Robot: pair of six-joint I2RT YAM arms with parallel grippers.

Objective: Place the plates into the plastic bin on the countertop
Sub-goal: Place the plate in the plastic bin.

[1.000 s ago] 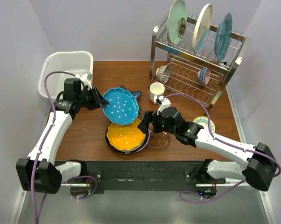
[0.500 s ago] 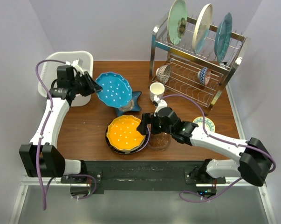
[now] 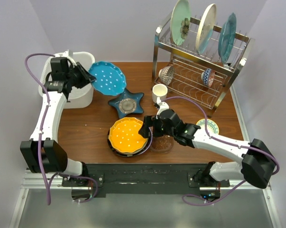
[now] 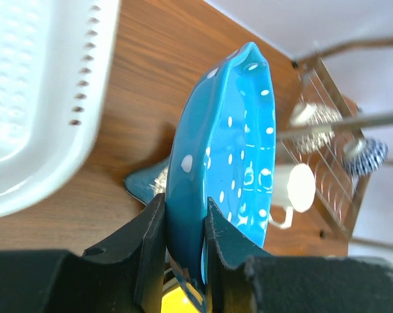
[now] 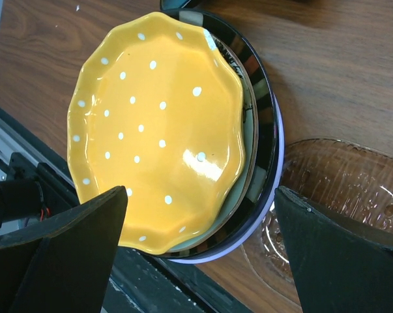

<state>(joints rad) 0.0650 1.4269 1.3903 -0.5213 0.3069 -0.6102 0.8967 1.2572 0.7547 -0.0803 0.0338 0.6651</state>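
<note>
The left fingers (image 4: 149, 241) are pinched partway closed on the left rim of the blue plate with white dots (image 4: 229, 150), one finger on each face. The plate stands tilted on edge in the air, just beside the right rim of the white plastic bin (image 3: 81, 97), and is not inside it. The bin sits at the far left corner of the reddish-brown bench (image 3: 86, 130).

The right fingers (image 5: 72, 248) are spread fully wide and hold nothing. They hover above the orange scalloped plate (image 5: 157, 124), one finger to each side of it in the wrist view. That plate tops a stack near the front edge of the bench, with a black-rimmed plate (image 5: 264, 104) and a lavender plate (image 5: 274, 189) beneath. A brown glass dish (image 5: 339, 189) touches the stack on its right.

The blue star-shaped dish (image 3: 126, 104) lies flat on the bench between the stack and the held plate. A white mug (image 3: 159, 92) stands near it. At the far right, a steel dish rack (image 3: 199, 71) holds three plates upright along its top.
</note>
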